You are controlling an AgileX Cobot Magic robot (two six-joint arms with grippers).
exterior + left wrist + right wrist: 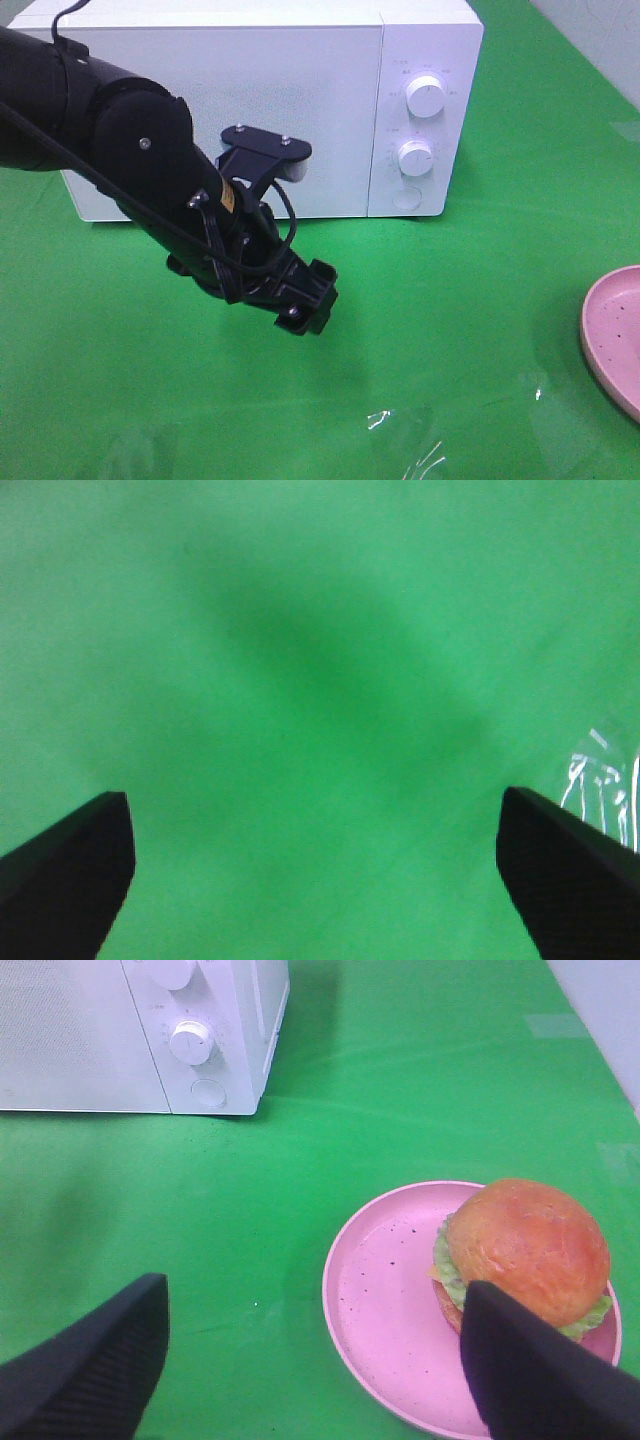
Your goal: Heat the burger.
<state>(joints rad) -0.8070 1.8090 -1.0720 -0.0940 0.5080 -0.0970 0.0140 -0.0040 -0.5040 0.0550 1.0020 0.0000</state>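
From the high camera, a white microwave [270, 105] stands at the far edge of the green tabletop [470, 330], door shut, with two round white knobs [426, 96] one above the other on its right-hand panel and a round button below them. The grey markings around the knobs are too small to read. The left arm, black and bulky, reaches in from the far left corner and hangs its left claw [305, 300] above the middle of the tabletop, in front of the microwave door. A yellow label on the arm's wrist cannot be read either. At the right edge only a slice of a pink speckled plate [612, 335] shows; what lies on it is cut off here. A patch of glare sits near the front edge.

The left wrist camera shows what the high view hides: the two black fingers [65, 865] stand wide apart with nothing between them, only bare green cloth and the arm's shadow below.

The right wrist camera alone shows the burger [525, 1255]. It sits on the pink plate, toward the side away from the microwave, its glossy orange-brown bun over green lettuce. The right claw [310, 1360] hovers above the plate's near rim, its fingers spread wide and empty, one of them overlapping the burger's edge in this view. The microwave's lower knob and button show at the far side.
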